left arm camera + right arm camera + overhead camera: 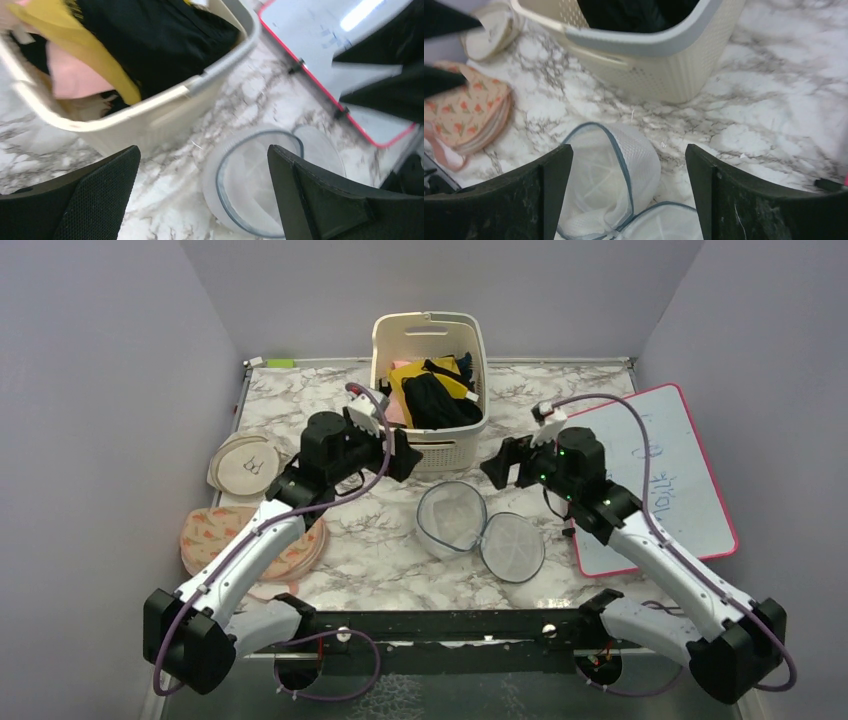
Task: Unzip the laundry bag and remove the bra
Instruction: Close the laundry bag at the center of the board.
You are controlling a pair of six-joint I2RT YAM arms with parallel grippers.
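Note:
The white mesh laundry bag (452, 518) lies unzipped on the marble table, its round lid (513, 547) flopped open to the right. The bag's inside looks empty. The black bra (437, 400) rests in the cream basket (380, 350) on top of yellow cloth. My left gripper (405, 460) hovers open beside the basket's front left, nothing between its fingers; its wrist view shows the bag (255, 185) below and the bra (160, 40) in the basket. My right gripper (500, 468) hangs open just right of the basket, over the bag (599, 185), holding nothing.
A yellow cloth (405, 380) and a pink cloth (397, 410) share the basket. A red-framed whiteboard (660, 470) lies at the right. A beige round pouch (245, 462) and a floral pouch (215, 530) sit at the left. Walls enclose the table on three sides.

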